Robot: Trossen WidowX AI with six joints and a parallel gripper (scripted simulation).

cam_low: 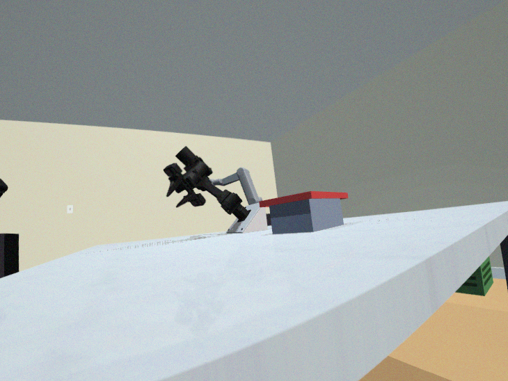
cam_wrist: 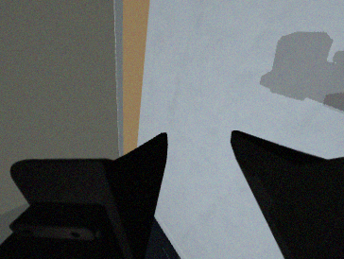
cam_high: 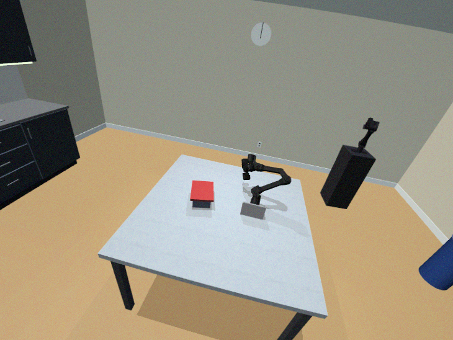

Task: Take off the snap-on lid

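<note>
The red lid (cam_high: 202, 190) (cam_low: 305, 195) lies flat on top of the blue-grey storage box (cam_high: 201, 204) (cam_low: 326, 213), its rim overhanging the box sides. The box stands upright on the pale table (cam_high: 205, 249) (cam_low: 245, 286) (cam_wrist: 198, 198). My gripper (cam_low: 172, 201) (cam_wrist: 198, 137) is partly open, with nothing between its fingers. In the top view it hangs above the table, to the right of the box and farther back, well apart from the lid. The wrist view shows neither the red lid nor a clearly recognisable part of the box.
My arm's base plate (cam_high: 253, 210) (cam_low: 257, 219) stands on the table to the right of the box in the top view. The arm's shadow (cam_wrist: 302, 66) falls on the table. A black pedestal (cam_high: 349, 179) with another arm stands on the floor beyond the table.
</note>
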